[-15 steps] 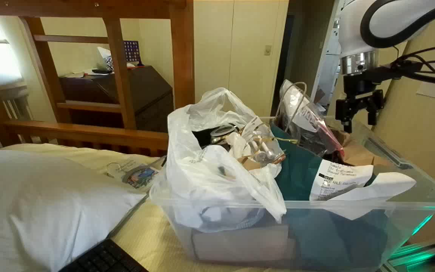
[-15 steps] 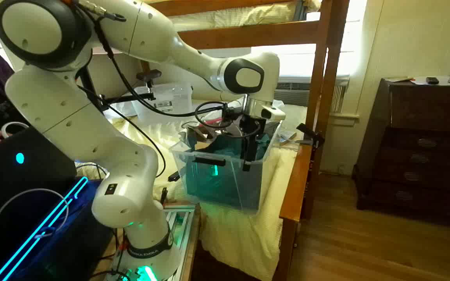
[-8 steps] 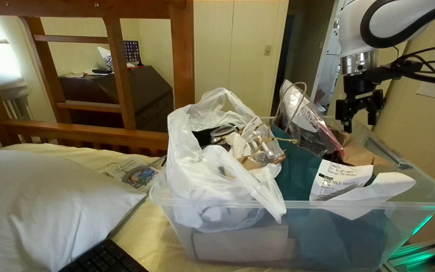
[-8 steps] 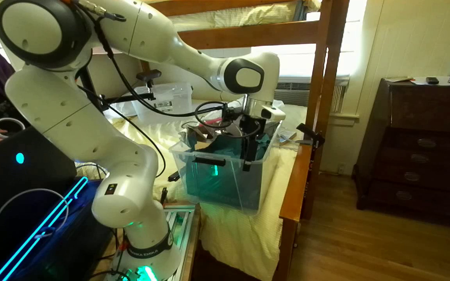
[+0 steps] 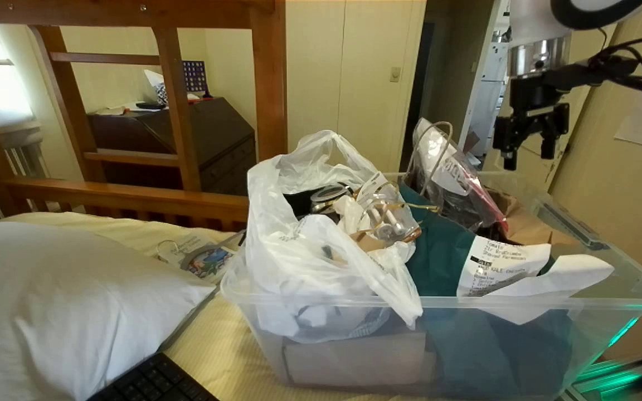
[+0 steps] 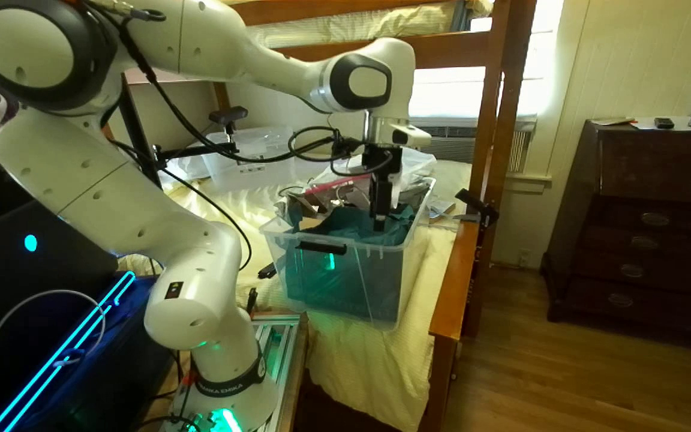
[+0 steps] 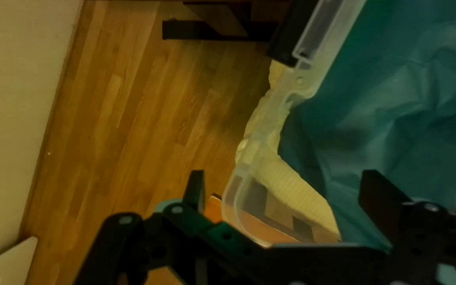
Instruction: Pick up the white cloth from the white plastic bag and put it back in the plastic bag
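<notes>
The gripper (image 5: 529, 159) hangs spread wide, holding nothing, right of the white plastic bag (image 5: 304, 267), so lifting and returning the white cloth, which I can't make out, both seem undone.

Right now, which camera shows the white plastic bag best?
An exterior view: the white plastic bag shows large there, nearly whole. The wrist view misses it; in an exterior view it's smaller, partly behind the gripper.

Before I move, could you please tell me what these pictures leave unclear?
White cloth: cannot be singled out; in an exterior view, the white plastic bag hides much inside it.
Keyboard: cut off by the bottom edge, exterior view.
Printed slip: lower lines too small, exterior view.
</notes>
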`<state>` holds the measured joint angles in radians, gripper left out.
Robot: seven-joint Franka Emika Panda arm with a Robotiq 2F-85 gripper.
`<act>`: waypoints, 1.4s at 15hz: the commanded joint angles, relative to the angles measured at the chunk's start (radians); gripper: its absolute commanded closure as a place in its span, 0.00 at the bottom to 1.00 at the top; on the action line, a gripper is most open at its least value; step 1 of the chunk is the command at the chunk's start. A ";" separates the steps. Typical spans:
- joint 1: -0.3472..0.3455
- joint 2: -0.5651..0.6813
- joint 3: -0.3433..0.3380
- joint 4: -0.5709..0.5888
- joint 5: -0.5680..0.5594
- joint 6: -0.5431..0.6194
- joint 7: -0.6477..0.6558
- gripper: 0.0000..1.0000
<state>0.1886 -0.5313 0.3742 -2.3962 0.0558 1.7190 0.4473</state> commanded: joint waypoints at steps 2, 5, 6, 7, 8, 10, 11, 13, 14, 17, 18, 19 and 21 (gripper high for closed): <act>0.068 -0.051 0.116 0.149 -0.050 -0.038 0.062 0.00; 0.076 0.009 0.224 0.289 -0.074 -0.016 0.115 0.00; 0.071 0.034 0.255 0.337 -0.070 -0.017 0.129 0.00; 0.057 0.058 0.288 0.376 -0.063 -0.014 0.156 0.00; 0.051 0.097 0.304 0.424 -0.033 -0.026 0.177 0.00; 0.079 0.024 0.286 0.355 -0.039 -0.008 0.151 0.00; 0.077 0.053 0.296 0.387 -0.037 -0.008 0.162 0.00; 0.074 0.097 0.298 0.419 -0.037 -0.006 0.167 0.00; 0.072 0.111 0.296 0.427 -0.038 -0.006 0.167 0.00; 0.072 0.125 0.296 0.434 -0.038 -0.006 0.167 0.00; 0.061 0.126 0.308 0.443 -0.056 -0.015 0.198 0.00; 0.056 0.142 0.320 0.456 -0.053 0.013 0.232 0.00; 0.047 0.182 0.347 0.480 -0.042 0.037 0.314 0.00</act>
<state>0.2490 -0.4096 0.6830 -1.9635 0.0176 1.7326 0.6445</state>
